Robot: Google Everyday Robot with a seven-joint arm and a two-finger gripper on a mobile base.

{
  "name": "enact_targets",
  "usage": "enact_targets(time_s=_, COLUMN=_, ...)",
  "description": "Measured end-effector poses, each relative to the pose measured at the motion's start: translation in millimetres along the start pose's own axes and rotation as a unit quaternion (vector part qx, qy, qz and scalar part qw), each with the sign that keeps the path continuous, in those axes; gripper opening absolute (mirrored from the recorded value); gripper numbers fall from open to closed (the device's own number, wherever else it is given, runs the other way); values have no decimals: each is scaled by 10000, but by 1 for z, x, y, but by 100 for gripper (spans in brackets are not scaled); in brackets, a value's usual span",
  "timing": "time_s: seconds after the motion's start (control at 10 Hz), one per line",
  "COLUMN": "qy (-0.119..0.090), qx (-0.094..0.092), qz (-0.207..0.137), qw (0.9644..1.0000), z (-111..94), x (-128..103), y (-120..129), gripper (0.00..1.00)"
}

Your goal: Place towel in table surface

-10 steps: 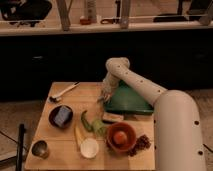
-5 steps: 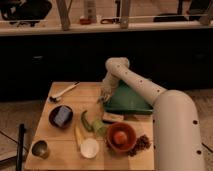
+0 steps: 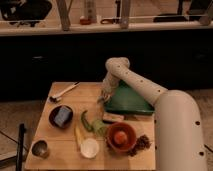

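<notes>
A green towel lies folded on the right half of the wooden table, its far corner reaching the table's right edge. My gripper is at the towel's left edge, low over the table, at the end of the white arm that reaches in from the lower right. The gripper touches or nearly touches the towel's left side.
On the table: a dark bowl with a blue-grey object, a brush or spoon with white handle, a green pepper, a corn cob, a white cup, an orange bowl with fruit, a metal cup, dark berries.
</notes>
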Motion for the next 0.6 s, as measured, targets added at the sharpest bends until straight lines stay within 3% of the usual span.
enact_targets(time_s=0.4, qy=177, qx=323, qz=-412, qw=9985, z=-52, x=-30, y=-9, gripper=0)
enact_targets(time_s=0.6, qy=220, qx=349, qz=-610, qw=9973, z=-57, x=-36, y=-17, gripper=0)
